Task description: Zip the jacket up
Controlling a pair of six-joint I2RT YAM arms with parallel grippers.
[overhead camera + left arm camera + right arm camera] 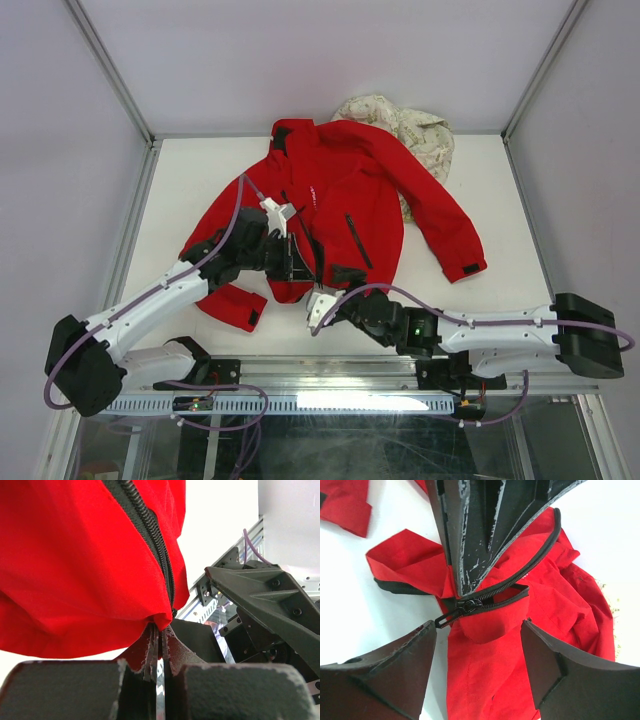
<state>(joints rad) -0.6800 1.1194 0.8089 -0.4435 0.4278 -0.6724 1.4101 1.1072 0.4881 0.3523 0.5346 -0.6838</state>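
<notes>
Jacket (340,190), left tool (159,649) pinching its hem (160,621), right tool (477,630) jaws parted near zipper pull (451,616), floral garment (415,130) behind shoulder.

Table (190,180): white, flat, two garments lying on it.
Jacket (350,190): red, spread front-up, sleeves out to both sides.
Floral garment (425,135): cream, bunched, touching the Jacket's far right shoulder.

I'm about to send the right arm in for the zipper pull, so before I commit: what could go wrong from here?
1. The right gripper is open, and the pull tab lies flat toward one finger, not centred. Closing could catch red fabric instead.
2. The left gripper pinches only the hem edge of the jacket. A pull may slip it free.
3. The fabric fold beside the slider could jam it.
</notes>
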